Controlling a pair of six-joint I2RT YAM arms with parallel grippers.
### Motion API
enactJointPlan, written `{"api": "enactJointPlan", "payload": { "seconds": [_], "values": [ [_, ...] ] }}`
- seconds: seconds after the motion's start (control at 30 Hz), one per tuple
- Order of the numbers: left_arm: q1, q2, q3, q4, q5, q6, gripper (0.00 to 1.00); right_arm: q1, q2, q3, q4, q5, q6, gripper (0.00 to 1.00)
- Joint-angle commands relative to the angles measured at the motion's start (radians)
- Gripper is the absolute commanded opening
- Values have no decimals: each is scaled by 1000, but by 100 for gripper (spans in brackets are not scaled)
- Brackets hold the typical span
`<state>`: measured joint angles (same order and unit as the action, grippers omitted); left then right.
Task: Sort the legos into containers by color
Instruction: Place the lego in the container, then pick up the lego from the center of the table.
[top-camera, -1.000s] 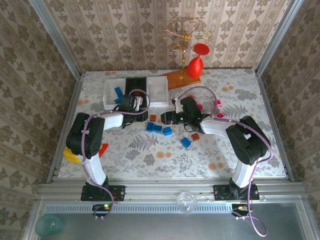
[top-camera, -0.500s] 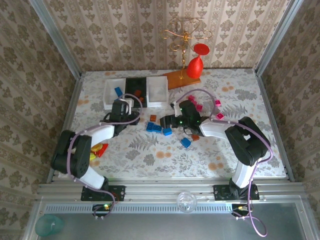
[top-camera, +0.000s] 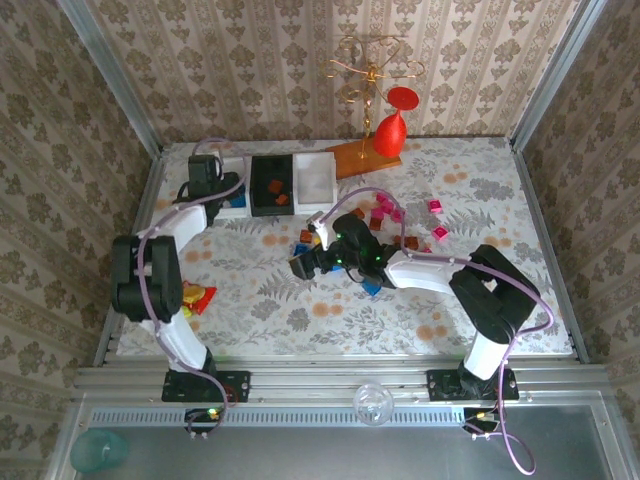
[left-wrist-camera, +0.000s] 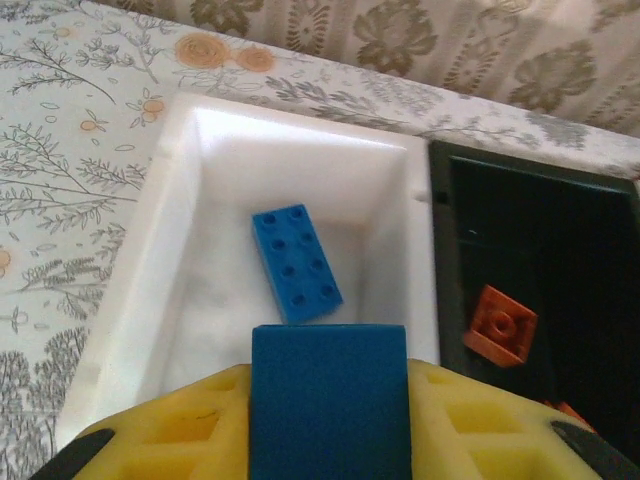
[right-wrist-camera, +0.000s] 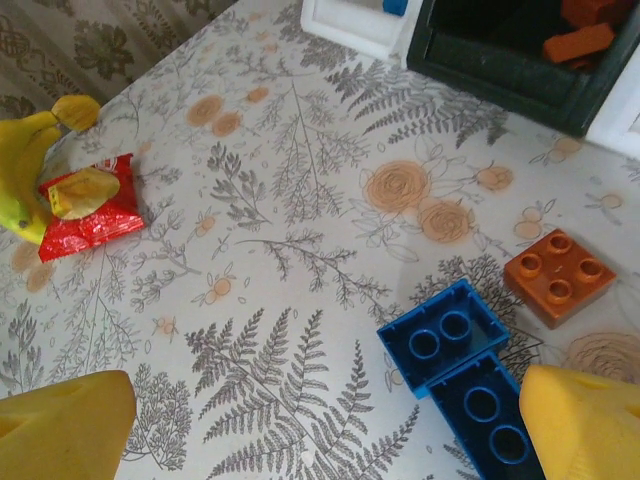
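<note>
My left gripper hangs over the left white bin, shut on a blue brick between its yellow fingers. Another blue brick lies inside that bin. Beside it, the black bin holds orange bricks, and the right white bin stands past that. My right gripper is open, low over the table next to two blue bricks lying with hollow sides up. An orange brick lies just beyond them. Pink bricks lie scattered to the right.
A yellow banana toy and a red wrapper lie near the table's left edge. The red goblet stands on a wooden base with a gold wire stand at the back. Metal rails frame the table.
My left arm swung from beside the central bricks back and left to above the left white bin, carrying a blue brick. My right gripper slid left and nearer, toward the blue bricks.
</note>
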<state>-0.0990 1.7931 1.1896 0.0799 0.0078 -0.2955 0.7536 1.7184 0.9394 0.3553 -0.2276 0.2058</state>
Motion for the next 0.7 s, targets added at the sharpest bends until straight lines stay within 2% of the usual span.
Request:
{"api": "enactJointPlan", "payload": {
  "seconds": [0.0,0.13,0.3,0.47,0.67],
  "values": [
    [19,74,107,-110,-26,46,37,4,-80,-25,-11,68,-34,100],
    [23,116,190,-153,-34,77,40,3,-115,-66,-21,100,-34,100],
    [22,80,180,-138,-16,63,60,4,-135,-83,-31,114,-12,100],
    [10,-32,84,-96,15,42,68,3,-161,-94,-47,152,9,100],
    [-72,-269,-187,17,129,-40,71,-38,-247,-89,-246,335,38,100]
  ]
}}
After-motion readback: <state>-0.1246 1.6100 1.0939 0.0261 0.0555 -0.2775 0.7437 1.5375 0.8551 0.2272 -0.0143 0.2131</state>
